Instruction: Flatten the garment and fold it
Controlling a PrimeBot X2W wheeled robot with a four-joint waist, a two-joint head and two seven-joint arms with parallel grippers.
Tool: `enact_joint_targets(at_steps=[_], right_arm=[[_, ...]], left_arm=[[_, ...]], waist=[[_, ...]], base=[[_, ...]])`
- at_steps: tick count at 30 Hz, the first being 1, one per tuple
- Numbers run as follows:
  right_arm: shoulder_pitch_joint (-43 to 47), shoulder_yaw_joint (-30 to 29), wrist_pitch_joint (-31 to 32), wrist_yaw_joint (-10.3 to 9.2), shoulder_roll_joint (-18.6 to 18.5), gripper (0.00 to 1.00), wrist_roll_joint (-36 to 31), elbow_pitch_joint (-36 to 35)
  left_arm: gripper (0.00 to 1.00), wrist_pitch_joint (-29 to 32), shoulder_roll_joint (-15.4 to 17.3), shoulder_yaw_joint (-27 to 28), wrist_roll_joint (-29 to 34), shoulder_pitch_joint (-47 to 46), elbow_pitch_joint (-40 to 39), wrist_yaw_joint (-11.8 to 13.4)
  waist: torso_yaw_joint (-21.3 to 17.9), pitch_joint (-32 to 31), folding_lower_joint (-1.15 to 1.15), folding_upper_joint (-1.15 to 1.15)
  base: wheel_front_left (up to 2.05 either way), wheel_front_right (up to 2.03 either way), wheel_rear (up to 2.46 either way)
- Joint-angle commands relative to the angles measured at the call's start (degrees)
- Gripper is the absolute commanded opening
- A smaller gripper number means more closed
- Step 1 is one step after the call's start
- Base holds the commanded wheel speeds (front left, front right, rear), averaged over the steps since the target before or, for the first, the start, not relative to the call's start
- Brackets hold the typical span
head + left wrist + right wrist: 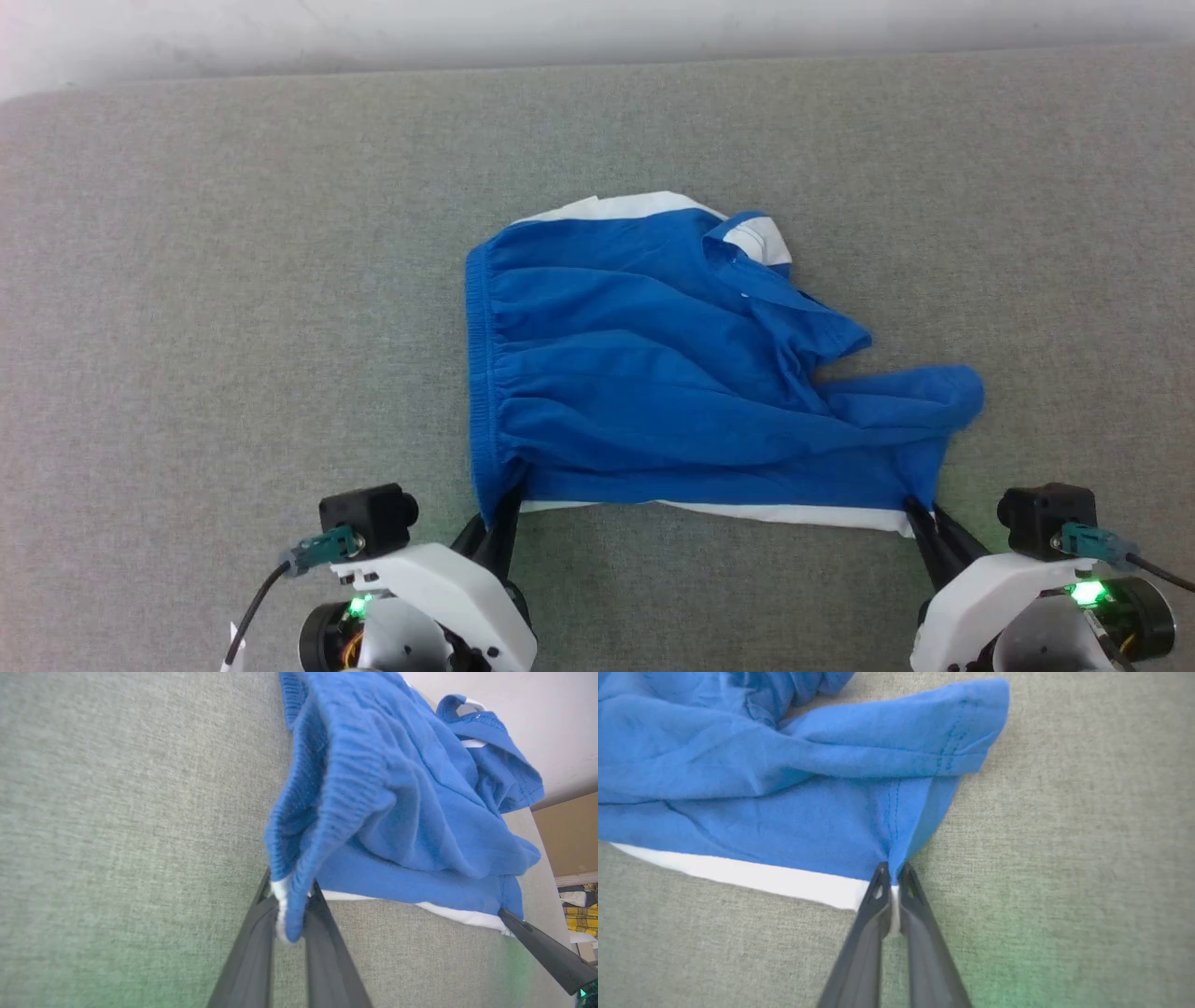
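The garment [653,373], bright blue shorts with a gathered waistband on the left and white stripes, lies crumpled on the grey surface. My left gripper [509,499] is shut on its near-left corner, at the waistband end. In the left wrist view the blue and white fabric [373,802] bunches between my left gripper [289,896] fingers. My right gripper [920,509] is shut on the near-right corner by the white stripe. The right wrist view shows the garment [784,779] pinched between my right gripper [891,872] fingertips. The far leg is folded over on top.
A grey fabric-covered table [233,280] stretches wide on every side of the shorts. A pale wall [597,28] runs behind its far edge. In the left wrist view the other arm's dark finger [542,947] reaches in at the lower right.
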Motion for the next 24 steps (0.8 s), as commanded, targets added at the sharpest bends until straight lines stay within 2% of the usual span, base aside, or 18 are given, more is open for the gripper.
enact_joint_targets(at_steps=[1,8,13,17,21,24], right_arm=[[0.10,-0.01,0.78,-0.06,0.14,0.00,0.19,1.11],[-1.53,-0.84,-1.47,-0.06,0.14,0.00,2.69,-3.79],[-5.94,-0.07,-0.81,-0.06,0.14,0.00,4.67,-10.23],[-13.16,0.02,1.56,-0.06,-0.28,0.00,5.16,-15.54],[-22.04,0.34,5.62,-0.06,-3.40,0.00,5.91,-18.88],[-29.25,0.71,8.75,-0.06,-6.42,0.00,6.59,-19.45]], left_arm=[[0.00,-0.33,-0.04,0.05,-0.40,-0.91,0.29,-0.17],[0.00,-1.52,-0.54,1.35,-4.11,-0.60,-0.87,-0.54],[0.00,0.65,-0.52,1.57,-7.41,-3.79,-3.48,-1.48],[0.00,5.16,1.87,2.18,-7.56,-9.51,-5.73,-1.39],[0.00,11.56,5.40,3.54,-7.08,-17.87,-7.35,-0.15],[0.00,17.54,6.88,4.32,-8.24,-24.82,-8.06,1.18]], waist=[[-0.07,-0.40,0.00,-0.01],[-1.21,-3.23,0.00,-0.01],[-2.39,-5.70,0.00,-0.01],[-3.19,-7.28,0.00,-0.01],[-3.45,-8.33,0.00,-0.01],[-3.58,-8.35,0.00,-0.01]], base=[[0.00,0.00,0.00],[0.00,0.00,0.00],[0.00,0.00,0.00],[0.00,0.00,0.00],[0.00,0.00,0.00],[0.00,0.00,0.00]])
